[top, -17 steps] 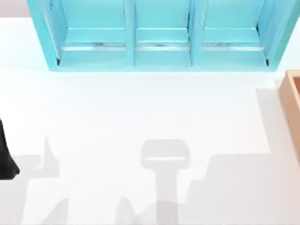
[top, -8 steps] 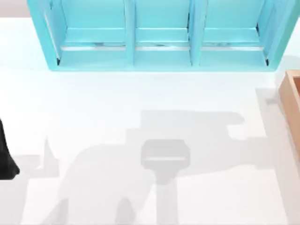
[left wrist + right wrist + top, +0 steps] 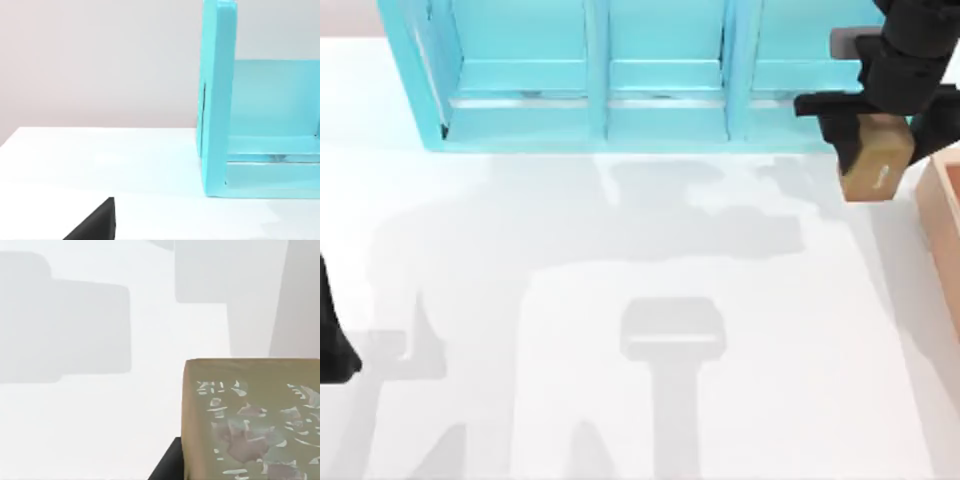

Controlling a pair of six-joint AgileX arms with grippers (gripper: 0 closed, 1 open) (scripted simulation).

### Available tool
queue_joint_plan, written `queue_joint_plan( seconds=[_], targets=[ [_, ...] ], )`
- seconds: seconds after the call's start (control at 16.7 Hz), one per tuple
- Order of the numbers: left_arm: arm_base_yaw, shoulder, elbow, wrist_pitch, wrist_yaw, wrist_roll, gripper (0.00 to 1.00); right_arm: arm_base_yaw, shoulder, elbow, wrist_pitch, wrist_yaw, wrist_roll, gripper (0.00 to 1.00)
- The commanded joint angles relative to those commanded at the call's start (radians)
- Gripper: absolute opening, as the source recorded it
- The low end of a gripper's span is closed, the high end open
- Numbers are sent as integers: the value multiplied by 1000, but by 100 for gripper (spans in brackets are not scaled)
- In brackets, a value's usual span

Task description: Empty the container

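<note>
At the far left edge of the bench [image 3: 620, 250], the left arm sat parked, with part of its dark body at the rim of the top view; a black wedge of the left claw [image 3: 95, 225] poked into the left wrist view, and whether that claw was spread or closed could not be told. Ahead of it in that wrist view stood the end wall of the turquoise three-bay shelf unit [image 3: 660, 80], which ran along the far side of the bench.

Further right, in front of the shelf unit's right bay, the right claw [image 3: 875, 150] hung above the bench, its black fingers [image 3: 835, 135] pinching a small tan block [image 3: 873, 165]. The block sat tilted between the fingers, and a faint pale mark showed on one face. In the right wrist view the same block [image 3: 250, 420] appeared close up, its tan face speckled with a whitish, mottled mark, with white bench beneath it crossed by grey shadows.

Just to the right of the right claw, at the right edge of the bench, lay the container [image 3: 942, 230]: a light-brown wooden wall with a darker orange-brown inside, apart from the held block and cut off by the picture's border.
</note>
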Motion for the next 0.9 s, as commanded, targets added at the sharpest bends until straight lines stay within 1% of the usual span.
queue_joint_plan(
  seconds=[0.18,0.36,0.66,0.9],
  targets=[
    [0,0,0,0,0,0,100,34,121,122,3,-5,60,0],
    [0,0,0,0,0,0,100,39,170,171,5,-8,80,0],
    [0,0,0,0,0,0,100,33,168,165,8,-9,82,0],
    [0,0,0,0,0,0,100,36,169,94,85,-7,81,0]
  ],
)
